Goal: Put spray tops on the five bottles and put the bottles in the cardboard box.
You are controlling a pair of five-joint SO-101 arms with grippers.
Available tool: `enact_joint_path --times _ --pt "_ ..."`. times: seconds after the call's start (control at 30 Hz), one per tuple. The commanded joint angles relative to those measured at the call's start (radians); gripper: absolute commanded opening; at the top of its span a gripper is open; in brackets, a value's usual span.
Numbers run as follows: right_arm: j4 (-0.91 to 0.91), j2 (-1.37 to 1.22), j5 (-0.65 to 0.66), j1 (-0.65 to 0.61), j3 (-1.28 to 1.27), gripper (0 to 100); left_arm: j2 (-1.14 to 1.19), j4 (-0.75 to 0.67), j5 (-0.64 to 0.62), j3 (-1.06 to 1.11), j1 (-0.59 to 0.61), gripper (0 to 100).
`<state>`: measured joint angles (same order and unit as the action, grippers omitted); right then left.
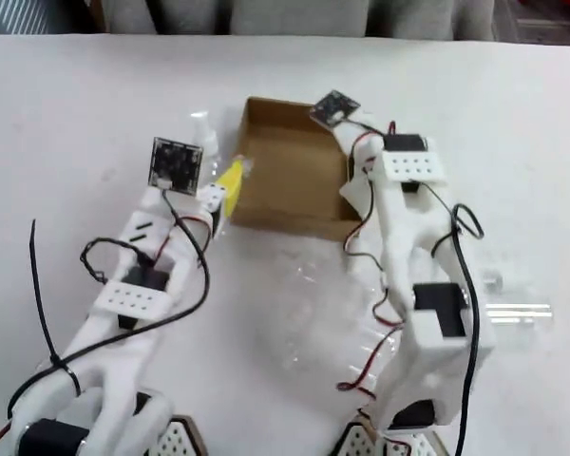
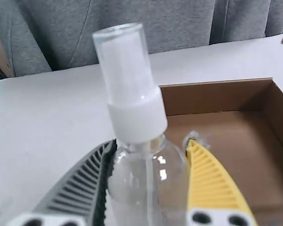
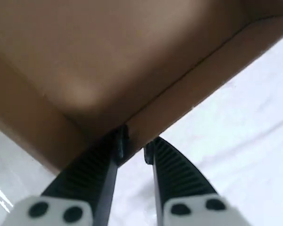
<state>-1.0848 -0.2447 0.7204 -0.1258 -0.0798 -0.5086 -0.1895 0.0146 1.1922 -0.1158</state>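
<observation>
A clear bottle point(image 2: 141, 183) with a white spray top point(image 2: 132, 94) and clear cap stands upright in my left gripper point(image 2: 151, 150), which is shut on it between a grey and a yellow finger point(image 2: 212, 183). In the high view this bottle point(image 1: 207, 142) is just outside the left wall of the cardboard box point(image 1: 294, 171), with the left gripper point(image 1: 223, 182) beside it. My right gripper point(image 3: 134, 143) is shut on the wall of the cardboard box point(image 3: 132, 61) near a corner. From above, the right gripper point(image 1: 353, 179) is at the box's right wall.
A clear bottle point(image 1: 508, 312) lies on the white table to the right of the right arm. Clear plastic items point(image 1: 328, 313) lie between the two arms in front of the box. Grey curtains point(image 2: 179, 23) hang behind the table's far edge.
</observation>
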Motion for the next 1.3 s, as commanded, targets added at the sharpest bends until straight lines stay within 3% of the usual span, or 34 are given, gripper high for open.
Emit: enact_joint_path --times 0.0,0.13,0.33,0.47,0.6,0.87,1.07,1.27 --pt "0.067 0.139 0.014 -0.031 -0.114 1.6 -0.004 -0.035 -0.012 -0.061 0.008 10" --pt "0.09 0.185 0.014 -0.05 -0.178 3.6 -0.004 -0.035 -0.012 -0.06 0.008 10" --pt "0.085 0.194 0.015 -0.044 -0.17 22.2 -0.004 -0.035 -0.012 -0.058 0.01 10" --pt "0.019 0.193 -0.029 -0.016 -0.061 21.2 -0.004 -0.035 -0.012 -0.057 0.01 10" --pt "-0.065 0.18 -0.199 0.021 0.103 20.5 -0.004 -0.035 -0.012 -0.057 0.01 10" --pt "-0.064 0.079 -0.565 0.027 0.255 20.5 -0.005 -0.031 -0.012 -0.057 0.012 10" --pt "-0.073 -0.177 -0.623 0.025 0.486 20.5 -0.005 -0.029 -0.012 -0.057 0.012 10" --pt "-0.193 -0.41 -0.623 0.035 0.775 19.3 -0.005 -0.034 -0.012 -0.061 0.045 10"
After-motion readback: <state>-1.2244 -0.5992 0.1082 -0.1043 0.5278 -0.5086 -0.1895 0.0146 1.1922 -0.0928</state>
